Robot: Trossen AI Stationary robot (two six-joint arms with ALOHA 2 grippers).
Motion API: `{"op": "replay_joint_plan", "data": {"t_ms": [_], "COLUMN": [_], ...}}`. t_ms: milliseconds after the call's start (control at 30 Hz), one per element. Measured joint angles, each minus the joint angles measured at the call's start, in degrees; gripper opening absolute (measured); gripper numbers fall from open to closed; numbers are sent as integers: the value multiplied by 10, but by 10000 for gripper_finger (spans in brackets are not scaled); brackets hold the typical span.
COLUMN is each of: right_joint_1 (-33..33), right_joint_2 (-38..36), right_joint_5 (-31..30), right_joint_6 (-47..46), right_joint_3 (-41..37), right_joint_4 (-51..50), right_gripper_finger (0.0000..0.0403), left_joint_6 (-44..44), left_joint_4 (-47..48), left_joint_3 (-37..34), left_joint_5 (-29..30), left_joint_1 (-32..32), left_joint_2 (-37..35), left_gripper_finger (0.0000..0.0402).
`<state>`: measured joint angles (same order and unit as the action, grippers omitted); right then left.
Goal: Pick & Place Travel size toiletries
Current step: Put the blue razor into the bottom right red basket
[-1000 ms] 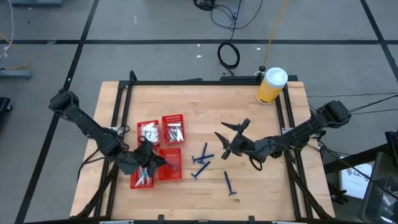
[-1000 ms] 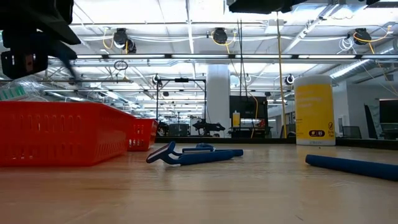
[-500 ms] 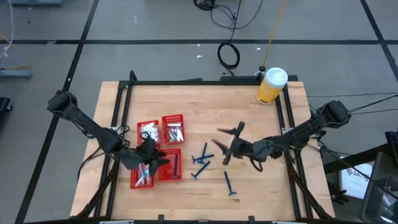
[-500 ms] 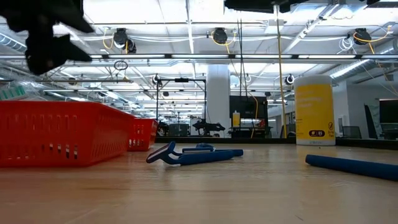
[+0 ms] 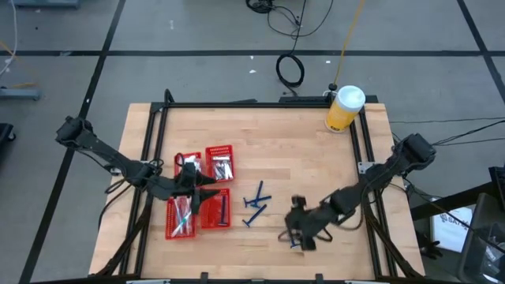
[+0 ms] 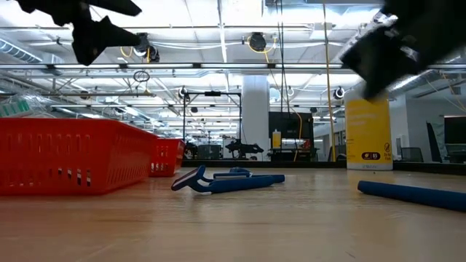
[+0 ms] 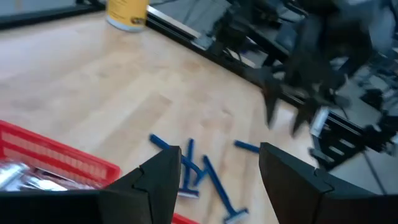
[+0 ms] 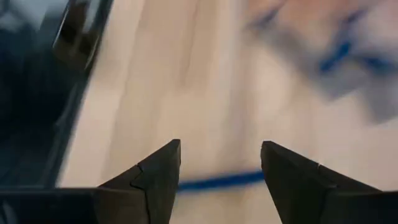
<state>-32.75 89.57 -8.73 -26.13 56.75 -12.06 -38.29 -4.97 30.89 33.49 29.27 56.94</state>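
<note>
Your left gripper (image 5: 192, 181), jaws parted, empty, lifted clear of baskets (image 5: 197, 211) at frame left. Right gripper (image 5: 301, 229) swung low-centre, open over lone razor (image 8: 217, 181). Next pick starting; other razors (image 5: 254, 205) mid-table.

1. The table (image 5: 316, 158) is light, pale-brown wood with a visible grain, framed by black rails.
2. The mesh baskets (image 5: 219, 163) are bright red with a perforated grid pattern.
3. The razors (image 5: 256, 203) lying loose on the wood are dark blue.
4. A toothbrush (image 5: 181, 219) in the nearest basket shows light blue and white under clear wrap.
5. The tubes (image 5: 222, 168) in the far basket are silvery grey.
6. The packets (image 5: 188, 166) in the neighbouring basket are white.
7. The jar (image 5: 344, 109) is yellow with a white lid.
8. Both arms, with the left gripper (image 7: 214, 180) and the right gripper (image 8: 221, 177), are black.
9. The floor around the table is grey, crossed by dark lines.
</note>
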Motion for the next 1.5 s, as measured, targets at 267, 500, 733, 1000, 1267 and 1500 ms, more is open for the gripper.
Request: {"op": "replay_joint_plan", "data": {"t_ms": [267,500,733,1000,1267,1500], "right_joint_1": [-36,-31,22,90,74,23], "right_joint_2": [82,120,126,126,120,123], "right_joint_5": [147,239,206,54,43,7], "right_joint_6": [-113,-133,7,183,156,-12], "right_joint_3": [0,2,0,0,0,0], "right_joint_4": [-73,15,85,156,127,132], "right_gripper_finger": [210,210,210,210,210,210], "left_joint_6": [5,5,2,1,3,2], "left_joint_4": [1,1,2,4,5,4], "left_joint_3": [0,0,0,0,0,0], "left_joint_5": [0,-20,-21,-22,-35,-23], "left_joint_1": [-39,-43,-43,-43,-43,-50], "left_joint_2": [0,0,0,0,0,0], "left_gripper_finger": [214,214,214,214,214,214]}}
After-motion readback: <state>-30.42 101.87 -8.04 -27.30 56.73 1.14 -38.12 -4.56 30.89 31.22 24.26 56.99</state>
